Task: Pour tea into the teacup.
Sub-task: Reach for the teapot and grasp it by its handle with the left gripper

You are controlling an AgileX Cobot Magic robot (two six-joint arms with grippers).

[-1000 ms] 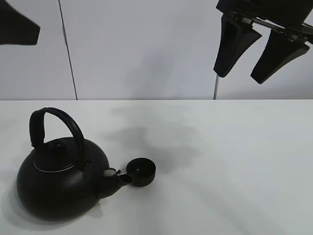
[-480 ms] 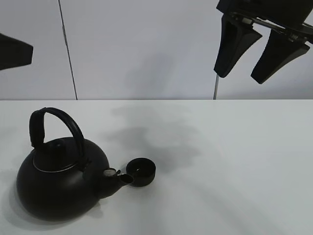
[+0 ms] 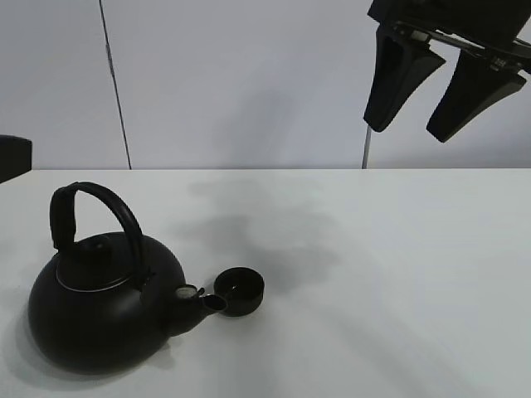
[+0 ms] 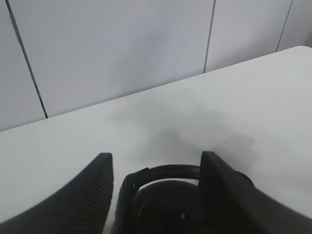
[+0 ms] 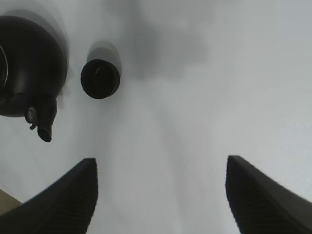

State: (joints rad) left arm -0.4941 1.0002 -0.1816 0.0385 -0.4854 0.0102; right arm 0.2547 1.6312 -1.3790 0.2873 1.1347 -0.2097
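The teacup [image 3: 239,291] is a small low black cup on the white table, just right of the spout [image 3: 207,303] of a big round black kettle [image 3: 104,311]. The kettle's arched handle [image 3: 99,203] stands upright. In the left wrist view my left gripper [image 4: 156,157] is open, and the kettle handle [image 4: 163,171] shows below the gap between its fingers, untouched. Only a dark piece of it [image 3: 10,157] shows at the high view's left edge. My right gripper [image 3: 406,130] hangs open high at the upper right, empty, far from the teacup [image 5: 100,78].
The white table [image 3: 373,274] runs back to a pale panelled wall [image 3: 249,83]. A soft shadow [image 3: 249,236] lies on the table behind the cup. The kettle [image 5: 27,61] and its spout [image 5: 44,132] also show in the right wrist view.
The dark piece of my left gripper has dropped lower along the left edge of the high view. Kettle, teacup and right gripper have not moved.
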